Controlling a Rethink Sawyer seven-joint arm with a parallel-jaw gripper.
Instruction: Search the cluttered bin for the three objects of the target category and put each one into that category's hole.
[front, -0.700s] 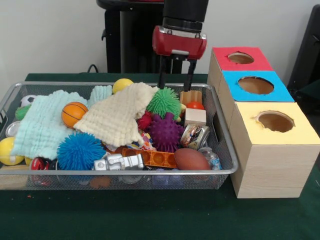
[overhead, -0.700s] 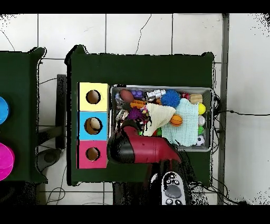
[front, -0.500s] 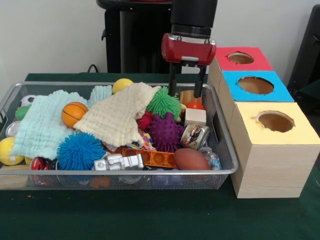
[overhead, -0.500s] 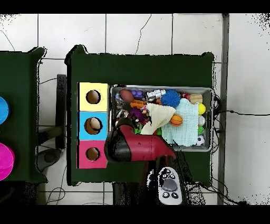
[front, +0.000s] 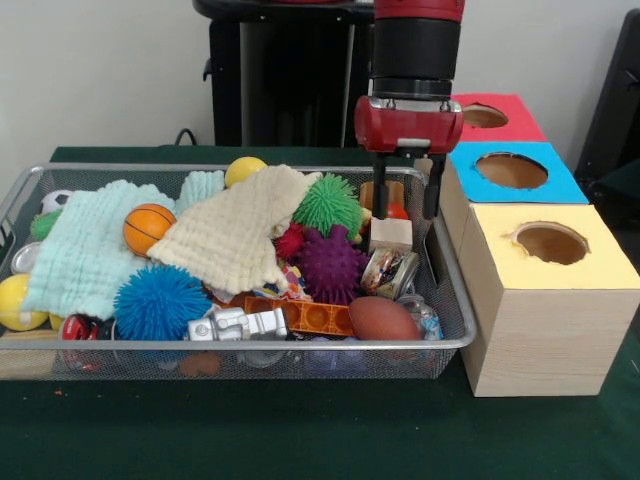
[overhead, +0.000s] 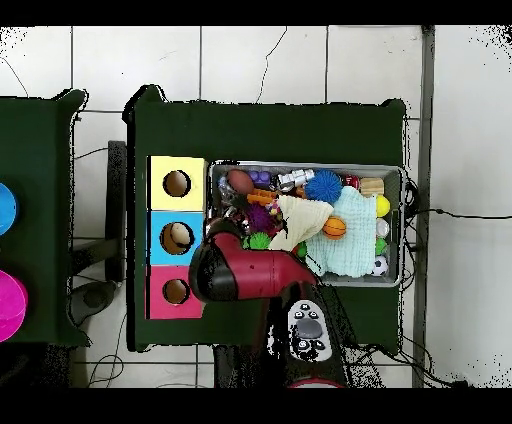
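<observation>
The gripper (front: 407, 204) hangs over the bin (front: 445, 343), fingers (front: 380, 198) spread, holding nothing.

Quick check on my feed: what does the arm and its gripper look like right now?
A black cylindrical wrist with a red band at the top ends in a glossy red gripper housing with a small silver plate on its face. Two thin, straight black fingers hang below. No cables or sleeves visible.

No text, label, brand, number or sign can be read on anything in either view.
</observation>
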